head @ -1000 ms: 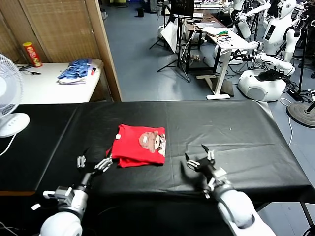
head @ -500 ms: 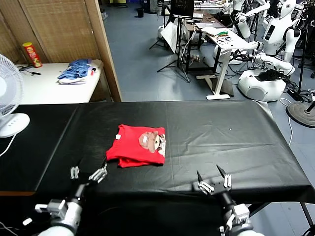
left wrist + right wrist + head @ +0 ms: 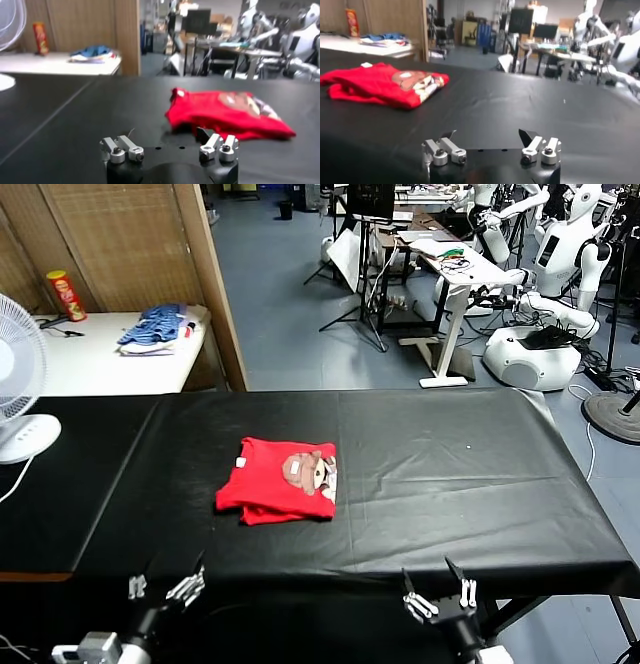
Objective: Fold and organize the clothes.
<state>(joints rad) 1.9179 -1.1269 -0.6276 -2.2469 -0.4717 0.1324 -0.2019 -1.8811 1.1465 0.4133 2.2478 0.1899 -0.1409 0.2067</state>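
Observation:
The clothes are one red T-shirt (image 3: 281,481), folded into a small packet with its brown-and-white cartoon print facing up, lying on the black table (image 3: 450,474) left of centre. It also shows in the left wrist view (image 3: 227,112) and the right wrist view (image 3: 385,85). My left gripper (image 3: 163,588) hangs open below the table's near edge, near-left of the shirt and clear of it. My right gripper (image 3: 437,587) is open too, at the near edge to the right, holding nothing.
A white fan (image 3: 15,399) stands at the table's left end. Behind, a white side table (image 3: 90,364) carries a blue striped cloth pile (image 3: 155,327) and a red can (image 3: 65,294). Desks, stands and other robots (image 3: 545,294) fill the room beyond.
Both arms have drawn back from the shirt toward me past the near table edge, and the left one has dropped lower. The folded shirt lies still and free.

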